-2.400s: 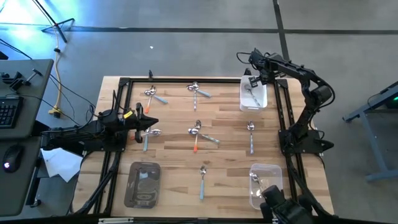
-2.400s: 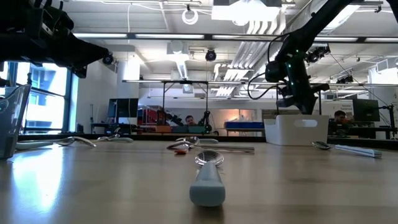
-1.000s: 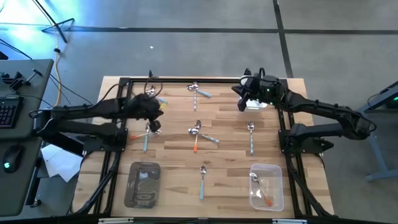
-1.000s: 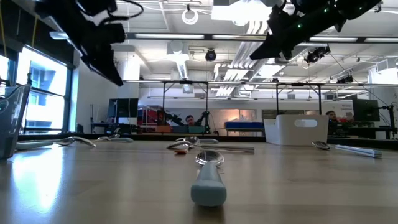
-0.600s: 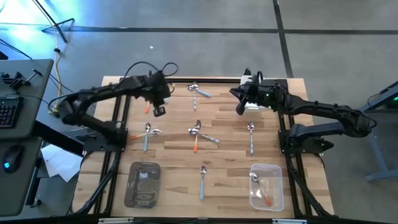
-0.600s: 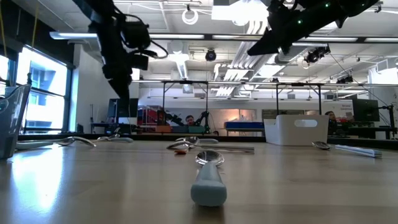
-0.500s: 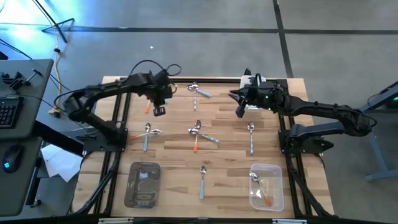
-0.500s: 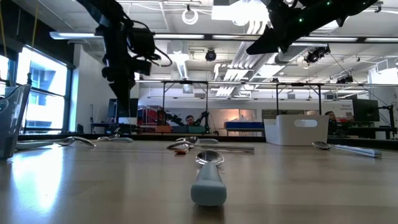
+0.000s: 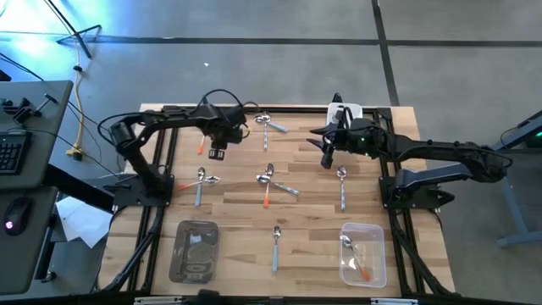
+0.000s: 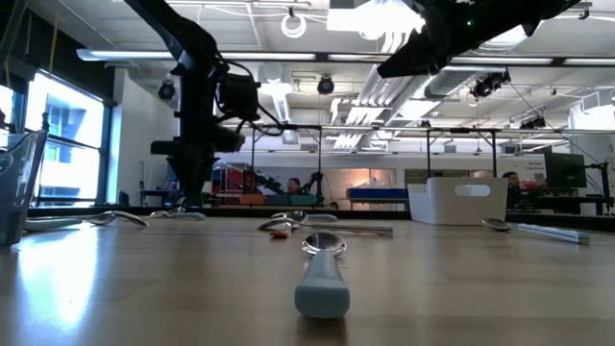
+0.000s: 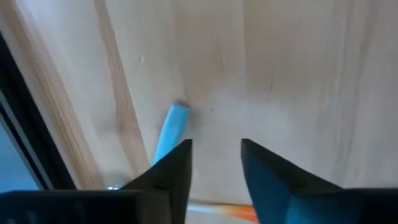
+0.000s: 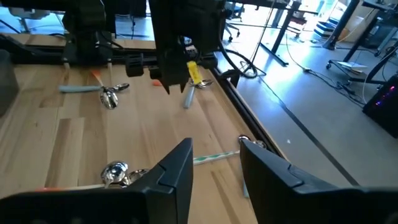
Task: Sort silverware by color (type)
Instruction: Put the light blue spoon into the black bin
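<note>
Spoons lie flat on the wooden table: a blue and orange pair [image 9: 201, 180] at the left, a pair [image 9: 269, 180] in the middle, a blue one [image 9: 341, 185] at the right, one [image 9: 275, 244] near, a pair far. My left gripper [image 9: 216, 155] is open, pointing down close over the table's far left; a blue handle [image 11: 171, 127] and an orange handle [image 11: 241, 214] lie just beside its fingers, untouched. My right gripper [image 9: 325, 161] is open and empty, raised above the table just beyond the right blue spoon.
A white tub [image 9: 345, 110] stands at the far right, partly under my right arm. A clear tub [image 9: 364, 254] holding spoons is at the near right, a grey tub [image 9: 195, 250] at the near left. A black frame [image 9: 169, 110] rims the table.
My left gripper has gone from above the left spoon pair toward the table's far edge and a little right, and has come down close to the table. My right gripper has gone well up, to the left and toward the near edge. No spoon has moved.
</note>
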